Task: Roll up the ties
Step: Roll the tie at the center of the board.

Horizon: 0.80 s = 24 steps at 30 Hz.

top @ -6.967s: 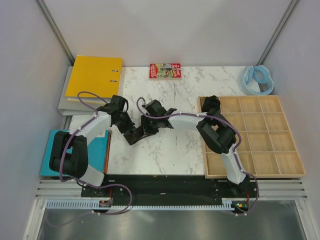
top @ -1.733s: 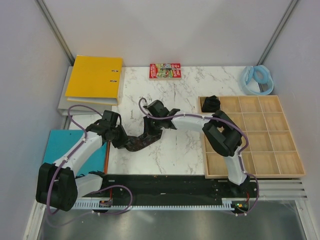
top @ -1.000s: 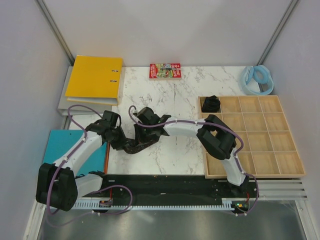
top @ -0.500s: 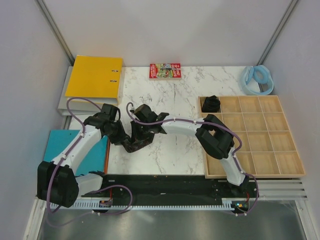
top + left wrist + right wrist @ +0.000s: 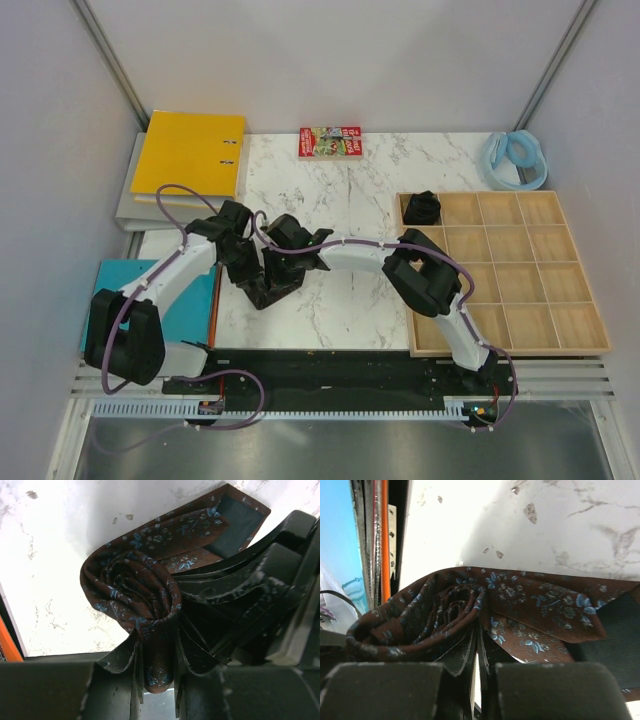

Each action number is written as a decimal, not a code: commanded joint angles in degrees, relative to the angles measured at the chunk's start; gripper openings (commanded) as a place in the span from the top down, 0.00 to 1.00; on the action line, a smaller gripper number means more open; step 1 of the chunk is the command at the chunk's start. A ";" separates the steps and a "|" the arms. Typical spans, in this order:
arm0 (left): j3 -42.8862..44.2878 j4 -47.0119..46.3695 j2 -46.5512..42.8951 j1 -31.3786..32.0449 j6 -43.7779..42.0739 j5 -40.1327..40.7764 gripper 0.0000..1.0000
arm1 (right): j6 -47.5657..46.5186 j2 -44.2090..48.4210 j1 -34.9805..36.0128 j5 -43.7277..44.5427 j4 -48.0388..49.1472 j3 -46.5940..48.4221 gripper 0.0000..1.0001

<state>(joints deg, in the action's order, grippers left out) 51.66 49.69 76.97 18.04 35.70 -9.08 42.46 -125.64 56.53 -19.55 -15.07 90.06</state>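
Left tool: clenched on the lower rim of the tie, with a fold of fabric running down between its fingers.
Right tool: fingers drawn almost together at the coil's edge; whether they pinch any cloth cannot be told.
Tie: a mostly wound brown coil with small blue flowers, lying on the marble counter near its front left corner in the overhead view, wedged between the two tools.
Loose end: the pointed wide end runs out flat from the coil toward the upper right of the left wrist frame, and toward the right edge of the right wrist frame. That line is the tie's long axis.
What the next move turns on: judged from this, the roll must travel along that axis, away from the left tool. Both tools sit at the coil, so neither arm is clearly nearer.
Tray: a wooden grid at right, well apart from the work, with one rolled tie in its upper-left compartment.
Far edge: a yellow binder, a book and a pale blue band.
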 commanded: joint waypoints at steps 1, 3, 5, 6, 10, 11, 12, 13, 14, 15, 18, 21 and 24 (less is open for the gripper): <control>4.85 -3.99 3.09 2.78 -0.72 -4.72 0.90 | 0.26 -0.57 1.65 -0.23 1.62 0.99 0.90; 5.03 -4.25 4.32 3.40 -0.72 -4.02 0.91 | -0.09 -0.39 1.56 -0.14 1.19 0.91 0.90; 4.94 -5.04 5.99 3.66 -0.90 -4.10 0.90 | -0.36 -0.13 1.48 -0.05 0.83 0.73 0.90; 4.77 -5.30 6.43 3.84 -0.81 -4.02 0.90 | -0.44 -0.13 1.39 -0.05 0.83 0.73 0.89; 4.24 -6.27 8.72 4.02 -1.16 -3.84 0.91 | -1.06 0.49 1.04 0.04 0.22 0.20 0.88; 4.33 -6.62 9.16 4.02 -1.25 -3.75 0.91 | -1.23 0.92 0.86 0.13 0.04 0.12 0.88; 4.33 -6.80 9.86 4.02 -1.34 -3.75 0.91 | -1.32 1.10 0.42 0.39 -0.05 -0.06 0.88; 4.33 -6.89 10.21 4.02 -1.34 -3.58 0.91 | -1.41 1.36 0.16 0.39 -0.13 -0.58 0.88; 4.41 -6.98 10.48 4.02 -1.43 -3.49 0.91 | -1.59 1.89 0.07 0.39 -0.40 -0.76 0.87; 4.50 -7.24 11.18 4.02 -1.51 -3.40 0.91 | -1.76 2.16 -0.37 0.48 -0.57 -0.94 0.87; 4.94 -7.50 12.41 4.11 -1.78 -3.22 0.91 | -2.55 3.21 -1.42 0.65 -1.80 -1.55 0.84; 5.21 -7.68 13.73 4.11 -2.13 -3.05 0.90 | -3.69 4.70 -2.91 0.65 -3.03 -2.26 0.78; 5.29 -7.94 14.87 4.11 -2.48 -3.13 0.90 | -4.22 6.29 -4.49 0.65 -4.00 -3.49 0.65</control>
<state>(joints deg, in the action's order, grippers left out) 56.23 47.16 89.23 21.04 35.22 -11.14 40.71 -124.07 53.39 -18.09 -19.44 87.37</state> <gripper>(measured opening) 0.269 0.271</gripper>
